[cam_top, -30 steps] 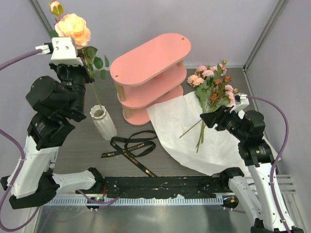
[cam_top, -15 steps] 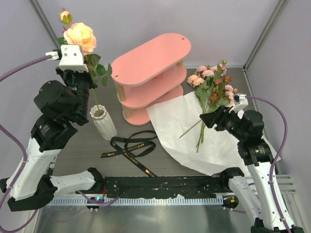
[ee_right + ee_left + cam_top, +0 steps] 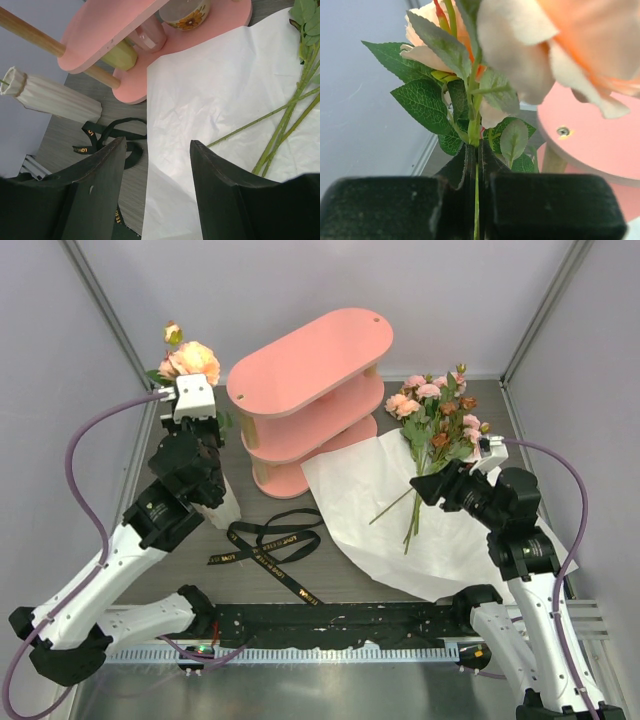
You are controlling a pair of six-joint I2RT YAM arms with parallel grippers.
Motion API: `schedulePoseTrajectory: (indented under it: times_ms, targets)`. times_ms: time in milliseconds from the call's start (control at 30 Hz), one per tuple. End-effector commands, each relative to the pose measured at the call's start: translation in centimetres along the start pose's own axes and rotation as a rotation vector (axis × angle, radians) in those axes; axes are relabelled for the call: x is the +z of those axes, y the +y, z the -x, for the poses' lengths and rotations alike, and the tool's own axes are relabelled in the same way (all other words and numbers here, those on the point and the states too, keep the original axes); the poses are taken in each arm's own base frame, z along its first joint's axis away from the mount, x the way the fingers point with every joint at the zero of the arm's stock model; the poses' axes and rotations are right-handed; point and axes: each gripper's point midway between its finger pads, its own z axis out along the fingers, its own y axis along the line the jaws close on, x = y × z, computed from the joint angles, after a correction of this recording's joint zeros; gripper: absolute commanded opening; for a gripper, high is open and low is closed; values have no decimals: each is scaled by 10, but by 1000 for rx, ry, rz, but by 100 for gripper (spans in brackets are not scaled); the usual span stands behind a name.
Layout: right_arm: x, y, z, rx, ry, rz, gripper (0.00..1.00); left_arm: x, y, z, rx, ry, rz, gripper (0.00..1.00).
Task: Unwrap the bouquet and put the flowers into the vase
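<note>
My left gripper point(image 3: 476, 165) is shut on the thin green stem of a peach rose point(image 3: 190, 360), whose bloom point(image 3: 560, 45) and leaves fill the left wrist view. It stands right above the white ribbed vase point(image 3: 222, 508), which the arm mostly hides. In the right wrist view a green stem tip shows at the vase point(image 3: 50, 97) rim. The other flowers point(image 3: 437, 425) lie on the opened white paper point(image 3: 360, 490), with their stems point(image 3: 285, 125) running across it. My right gripper point(image 3: 420, 487) hovers open over the paper point(image 3: 215, 90), by the stems, holding nothing.
A pink three-tier shelf point(image 3: 310, 390) stands behind the vase and paper, and a flowered cup point(image 3: 182, 12) sits on its lower tier. The untied black ribbon point(image 3: 270, 540) lies on the table in front of it. Grey walls enclose the table on both sides.
My left arm has come down and to the right with the peach rose, bringing the bloom much lower over the vase. The right arm has stayed where it was.
</note>
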Motion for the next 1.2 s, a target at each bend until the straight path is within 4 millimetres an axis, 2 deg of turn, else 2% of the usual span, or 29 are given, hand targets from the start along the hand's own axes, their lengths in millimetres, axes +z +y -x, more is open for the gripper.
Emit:
schedulePoseTrajectory:
  times_ms: [0, 100, 167, 200, 367, 400, 433, 500, 533, 600, 633, 700, 733, 833, 867, 900, 933, 1100, 1133, 1167]
  targets:
    - [2, 1, 3, -8, -22, 9, 60, 5, 35, 3, -199, -62, 175, 0]
    - [4, -1, 0, 1, -15, 8, 60, 11, 40, -12, -231, -44, 222, 2]
    - [5, -2, -3, 5, -8, 6, 60, 16, 43, -23, -225, -23, 244, 8]
    - [4, -2, -3, 5, -9, 7, 59, 18, 40, -24, -276, -24, 243, 9]
    - [4, -3, -4, 6, -7, 4, 60, 20, 34, -42, -281, 32, 221, 15]
    - [5, -4, -5, 8, -2, 2, 60, 19, 34, -44, -281, 38, 222, 22]
    - [6, -4, -5, 10, -1, 1, 59, 18, 34, -44, -295, 41, 219, 36]
    - [7, -5, -6, 15, 5, -2, 60, 15, 35, -46, -292, 50, 210, 49]
    - [7, -5, -6, 15, 5, -2, 59, 13, 38, -44, -307, 47, 203, 63]
    - [8, -6, -6, 19, 7, -5, 60, 9, 38, -44, -303, 57, 180, 75]
    - [9, -7, -6, 22, 9, -7, 60, 6, 41, -42, -310, 56, 169, 85]
    - [11, -8, -6, 32, 10, -13, 59, 2, 40, -43, -303, 70, 132, 93]
    - [13, -10, -8, 42, 20, -20, 59, -1, 39, -43, -301, 76, 114, 100]
    - [18, -20, -10, 73, 27, -68, 59, -9, 40, -39, -322, 74, 51, 100]
    - [21, -26, -12, 88, 39, -97, 59, -14, 43, -32, -346, 61, 33, 100]
    - [23, -32, -13, 98, 44, -125, 59, -17, 37, -27, -364, 58, -23, 100]
    - [24, -46, -14, 111, 42, -199, 59, -20, 36, -21, -382, 48, -57, 100]
    - [41, -90, -27, 181, 137, -419, 59, -46, -8, 18, -440, -13, -420, 100]
    - [43, -96, -20, 179, 126, -464, 59, -57, -23, 29, -454, -28, -536, 100]
    - [45, -103, -20, 184, 133, -501, 58, -60, -30, 32, -459, -29, -577, 100]
